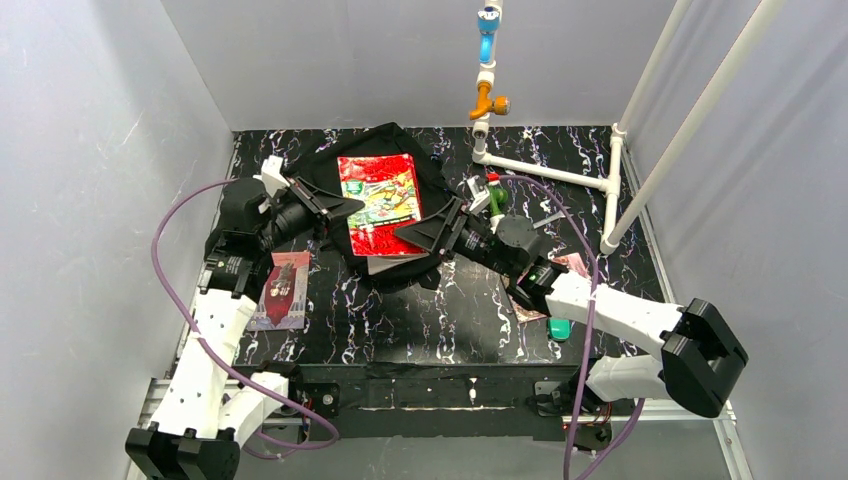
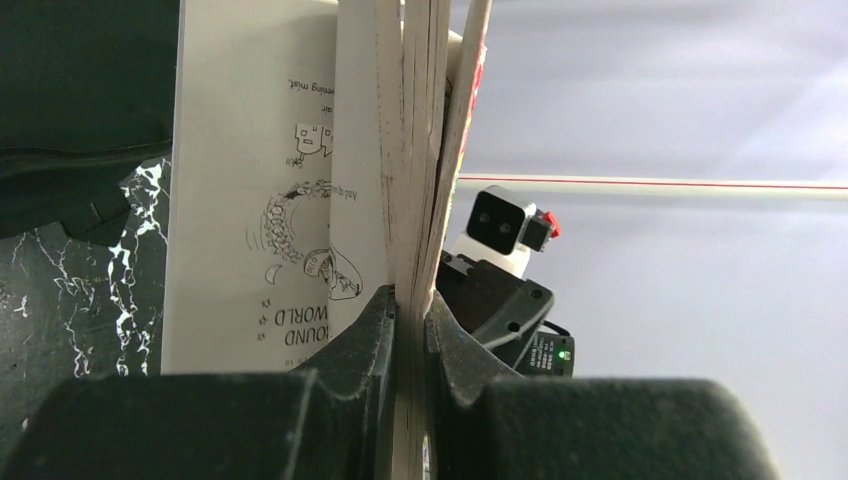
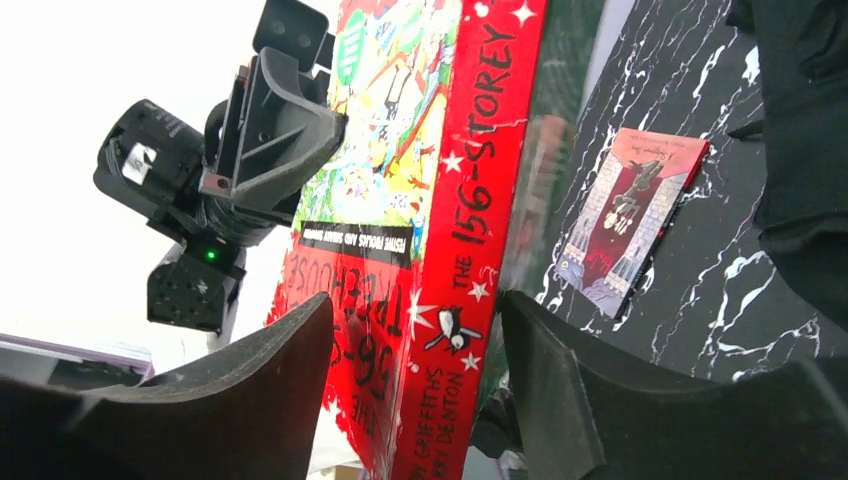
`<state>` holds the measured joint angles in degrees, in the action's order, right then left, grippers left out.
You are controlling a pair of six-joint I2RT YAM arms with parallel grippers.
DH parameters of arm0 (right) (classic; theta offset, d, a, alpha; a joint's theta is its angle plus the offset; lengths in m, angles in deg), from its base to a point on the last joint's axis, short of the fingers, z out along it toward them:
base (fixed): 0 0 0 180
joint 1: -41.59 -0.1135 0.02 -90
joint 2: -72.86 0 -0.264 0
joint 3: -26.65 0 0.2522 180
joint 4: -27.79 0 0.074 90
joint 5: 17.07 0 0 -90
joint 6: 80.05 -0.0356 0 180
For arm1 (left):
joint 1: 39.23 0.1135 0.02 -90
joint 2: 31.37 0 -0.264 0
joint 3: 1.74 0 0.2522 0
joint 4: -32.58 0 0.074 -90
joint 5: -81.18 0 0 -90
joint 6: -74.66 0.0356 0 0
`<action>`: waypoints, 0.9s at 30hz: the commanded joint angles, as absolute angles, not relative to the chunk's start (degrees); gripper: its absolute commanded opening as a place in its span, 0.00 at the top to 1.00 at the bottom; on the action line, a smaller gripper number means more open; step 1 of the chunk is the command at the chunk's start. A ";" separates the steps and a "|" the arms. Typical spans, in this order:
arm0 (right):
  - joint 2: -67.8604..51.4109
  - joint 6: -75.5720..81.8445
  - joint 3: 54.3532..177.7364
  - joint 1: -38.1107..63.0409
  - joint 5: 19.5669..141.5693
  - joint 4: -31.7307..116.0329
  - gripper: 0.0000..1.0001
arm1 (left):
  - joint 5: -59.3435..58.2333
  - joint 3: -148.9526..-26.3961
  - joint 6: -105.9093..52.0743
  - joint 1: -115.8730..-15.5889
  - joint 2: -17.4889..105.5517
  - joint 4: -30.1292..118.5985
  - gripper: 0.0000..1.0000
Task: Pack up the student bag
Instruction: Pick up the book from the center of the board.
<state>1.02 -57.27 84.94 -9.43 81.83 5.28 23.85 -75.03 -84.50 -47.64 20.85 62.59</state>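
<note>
**Both arms at the red book: overhead and wrist views.** The student bag [image 1: 400, 145] lay flat on the black marbled table [image 1: 440, 320], toward its far side. The red book [image 1: 378, 203] sat over the bag's middle, cover up, with its near end just short of the bag's near edge. From above I could not tell whether the book rested on the bag or was held clear of it.

My left gripper [image 1: 335, 207] met the book at the bag's left side. In the left wrist view its two fingers [image 2: 372, 335] were pinched together on the edge of the page block, and the pages fanned out beyond them.

My right gripper [image 1: 437, 230] reached the book at the bag's near right side. In the right wrist view its fingers [image 3: 560, 380] stood apart, one on either side of the red spine lettered "THE 156-STOREY". I could not tell whether they pressed on the covers.

A smaller book [image 1: 283, 290] with a dark red cover lay flat on the table to the near left of the bag, apart from it. A white pipe frame [image 1: 545, 172] stood to the right of the bag. A small teal object [image 1: 559, 328] lay well to the near right of the bag, just beside my right forearm.
</note>
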 commanded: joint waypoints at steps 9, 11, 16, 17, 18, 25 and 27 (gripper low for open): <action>15.04 -42.20 86.77 -4.51 72.62 32.89 0.99 | 10.47 -76.89 -59.94 -50.21 19.34 83.16 0.02; 16.07 -32.39 90.24 -3.11 68.17 44.89 0.99 | 7.61 -77.19 -53.50 -50.22 18.62 87.26 0.02; 12.66 -5.86 101.28 -2.45 66.19 66.94 0.99 | 17.05 -75.48 -48.33 -50.22 17.69 84.27 0.02; 12.17 -2.16 103.50 -2.40 67.69 68.83 0.99 | 20.64 -74.51 -48.93 -50.20 18.37 81.96 0.02; 11.79 -0.34 104.97 -2.36 71.09 70.34 0.99 | 24.17 -74.02 -49.57 -50.22 19.21 79.48 0.02; 13.47 -23.09 104.94 -1.52 86.46 52.30 0.99 | 39.63 -64.11 -73.07 -50.55 20.76 46.45 0.02; 13.98 -35.61 101.56 -0.97 88.88 41.31 0.99 | 37.33 -64.05 -76.22 -51.55 19.54 43.42 0.02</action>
<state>10.92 -16.44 103.15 -2.00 80.92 64.84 32.35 -65.77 -64.20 -50.37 21.57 60.82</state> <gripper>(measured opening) 0.306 0.981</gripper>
